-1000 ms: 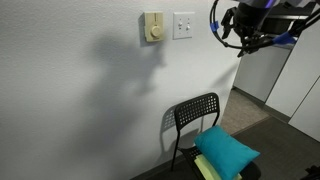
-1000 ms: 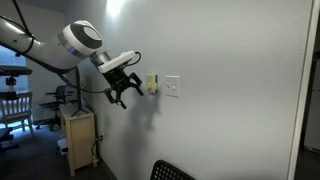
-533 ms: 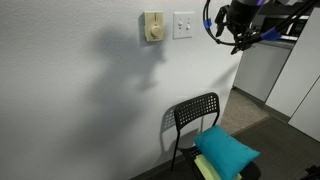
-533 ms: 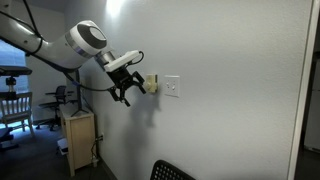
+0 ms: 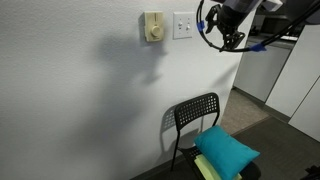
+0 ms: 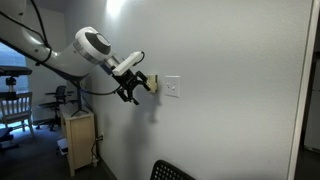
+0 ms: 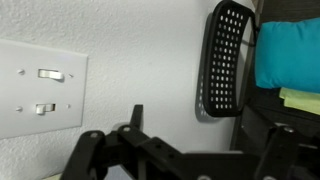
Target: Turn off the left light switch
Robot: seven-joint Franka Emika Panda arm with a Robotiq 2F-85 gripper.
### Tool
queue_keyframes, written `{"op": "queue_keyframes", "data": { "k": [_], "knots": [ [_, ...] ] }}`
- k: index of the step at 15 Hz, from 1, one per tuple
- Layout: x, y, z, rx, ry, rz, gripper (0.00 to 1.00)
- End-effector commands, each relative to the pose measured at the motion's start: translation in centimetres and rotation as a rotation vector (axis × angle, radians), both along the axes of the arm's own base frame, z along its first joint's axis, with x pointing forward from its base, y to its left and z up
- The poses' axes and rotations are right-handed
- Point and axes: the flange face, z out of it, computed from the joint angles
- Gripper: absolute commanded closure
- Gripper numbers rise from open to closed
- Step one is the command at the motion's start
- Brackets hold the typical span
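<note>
The white two-switch wall plate (image 5: 183, 25) hangs on the wall right of a cream plate with a round knob (image 5: 152, 27). The left light switch (image 5: 179, 24) is its small left toggle. My gripper (image 5: 215, 26) hovers just right of the plate, open and empty, not touching it. In an exterior view the gripper (image 6: 136, 88) covers part of the cream plate, next to the white plate (image 6: 172, 87). The wrist view is turned sideways: the plate (image 7: 25, 125) sits at the left, and the left switch (image 7: 45, 108) appears to be the lower toggle. My gripper (image 7: 205, 128) stands apart from it.
A black metal chair (image 5: 195, 115) stands against the wall below the switches, with a teal cushion (image 5: 228, 150) on it; both show in the wrist view (image 7: 228, 55). A small wooden cabinet (image 6: 78, 140) stands by the wall under the arm.
My gripper has moved along the wall toward the two-switch plate and closer to the wall. Its jaws have stayed open. The switches look unchanged.
</note>
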Motion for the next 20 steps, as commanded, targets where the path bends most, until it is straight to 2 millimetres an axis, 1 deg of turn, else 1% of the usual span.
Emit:
{"op": "queue_keyframes", "data": {
  "k": [1,2,4,6,7,11,16,20],
  "knots": [
    [3.6,-0.1,0.6,-0.02,-0.093,-0.039,0.0],
    [4.3,0.1,0.9,-0.018,-0.119,-0.08,0.0],
    [5.6,1.2,1.0,0.037,-0.153,-0.137,0.0],
    [6.9,2.3,0.6,0.117,-0.152,-0.168,0.0],
    [7.6,2.9,0.4,0.145,-0.161,-0.164,0.0],
    [9.8,4.3,0.1,0.151,-0.194,-0.1,0.0],
    [11.9,4.2,1.9,0.162,-0.226,-0.102,0.0],
    [13.4,3.2,2.6,0.173,-0.212,-0.124,0.0]
  ]
}}
